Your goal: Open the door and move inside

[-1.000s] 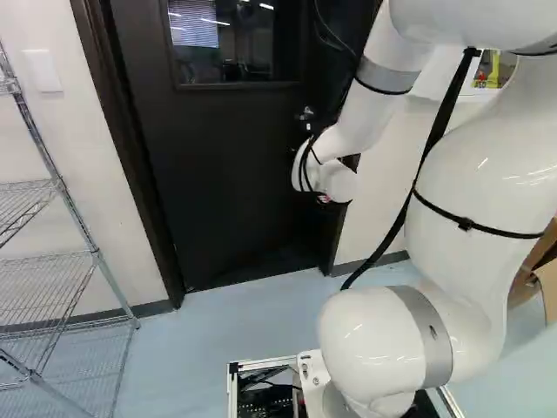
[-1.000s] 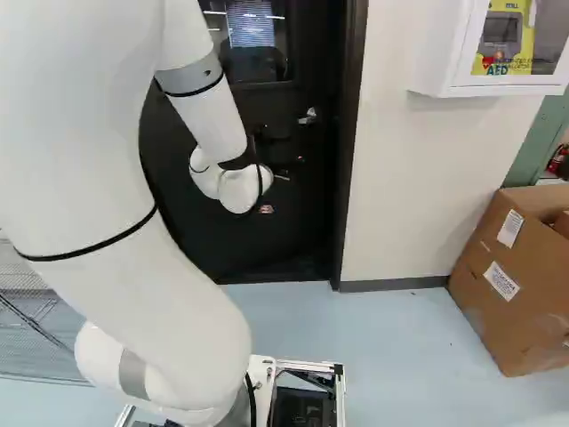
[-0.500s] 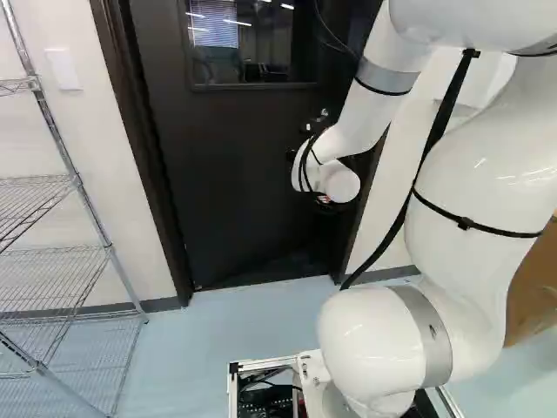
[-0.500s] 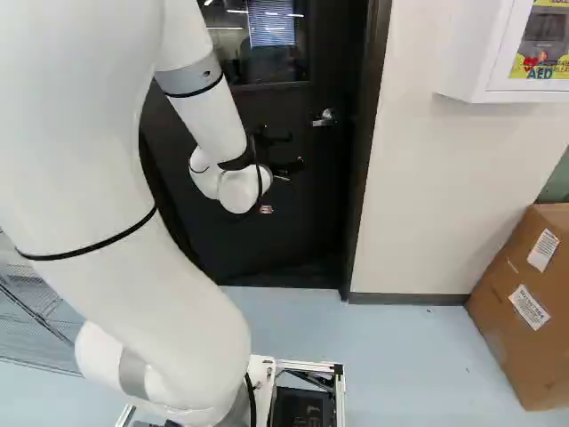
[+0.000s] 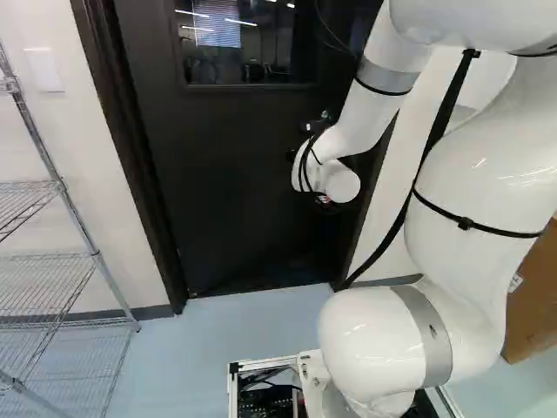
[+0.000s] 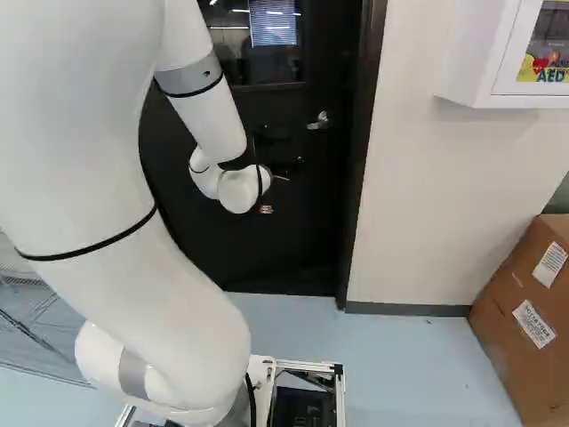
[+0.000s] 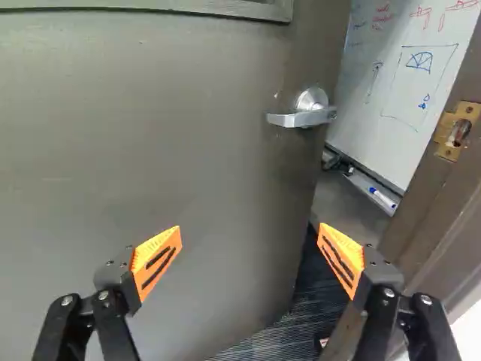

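Pincer (image 6: 283, 165): two fingers spread wide, orange pads (image 7: 158, 261) well apart, nothing in hold. Door (image 7: 188, 158): ajar, its leaf ahead of the pincer; lever handle (image 7: 304, 116) ahead, above the space between the fingers, nearer the right finger. Free edge of the door: ahead of the right finger, upright. Opening: between that edge and the door frame (image 7: 425, 207), ahead and to the right of the pincer, dark carpet (image 7: 304, 327) at its foot. Frame: beyond and beside the right finger, bearing a brass strike plate (image 7: 455, 131); whether finger and frame touch, cannot tell. Hidden: most of the room past the leaf. Hard to make out: the fingers in both base views, dark upon dark door. Cut off: wall cabinet (image 6: 484, 53), right of the pincer. Past the opening: whiteboard (image 7: 413, 83) with drawings, a marker (image 7: 383, 198) on its ledge. In the way: the leaf, covering much of the path ahead. Further items: wire shelving (image 5: 43, 279), well left of the pincer; cardboard box (image 6: 524, 329), well right and lower, on pale blue floor (image 6: 391, 356).
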You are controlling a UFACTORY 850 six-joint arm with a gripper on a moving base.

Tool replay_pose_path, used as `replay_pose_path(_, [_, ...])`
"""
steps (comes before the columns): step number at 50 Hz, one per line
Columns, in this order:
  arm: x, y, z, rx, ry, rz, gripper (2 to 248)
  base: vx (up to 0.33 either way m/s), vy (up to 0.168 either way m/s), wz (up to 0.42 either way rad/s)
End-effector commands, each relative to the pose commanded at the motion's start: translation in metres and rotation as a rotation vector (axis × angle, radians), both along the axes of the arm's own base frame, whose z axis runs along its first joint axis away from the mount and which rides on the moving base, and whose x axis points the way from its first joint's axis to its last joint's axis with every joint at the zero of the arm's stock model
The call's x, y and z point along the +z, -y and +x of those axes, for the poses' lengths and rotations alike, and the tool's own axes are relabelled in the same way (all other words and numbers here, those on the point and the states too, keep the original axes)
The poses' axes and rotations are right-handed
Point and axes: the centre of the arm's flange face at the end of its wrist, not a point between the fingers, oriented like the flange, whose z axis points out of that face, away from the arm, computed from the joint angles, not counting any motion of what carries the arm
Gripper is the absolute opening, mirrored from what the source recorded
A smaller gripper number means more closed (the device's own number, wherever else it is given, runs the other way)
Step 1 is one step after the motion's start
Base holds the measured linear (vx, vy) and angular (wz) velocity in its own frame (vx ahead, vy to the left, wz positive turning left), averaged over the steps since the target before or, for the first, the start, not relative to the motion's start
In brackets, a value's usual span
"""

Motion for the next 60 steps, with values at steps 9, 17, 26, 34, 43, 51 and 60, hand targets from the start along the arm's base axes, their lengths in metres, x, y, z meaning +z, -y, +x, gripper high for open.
replay_pose_path(9, [0.0,0.0,0.0,0.0,0.0,0.0,247,0.185,-0.011,-0.031])
replay_pose_path(17, [0.0,0.0,0.0,0.0,0.0,0.0,247,0.17,-0.003,-0.03])
replay_pose_path(26, [0.0,0.0,0.0,0.0,0.0,0.0,247,0.087,0.002,-0.013])
replay_pose_path(34, [0.0,0.0,0.0,0.0,0.0,0.0,247,0.0,0.0,0.0])
replay_pose_path(43, [0.0,0.005,0.009,-0.009,0.001,0.0,247,0.0,0.0,0.0])
replay_pose_path(51, [0.0,0.009,0.019,-0.011,0.003,-0.005,247,0.0,0.0,0.0])
replay_pose_path(60, [-0.001,0.014,0.034,-0.002,0.01,-0.015,247,0.0,0.0,0.0])
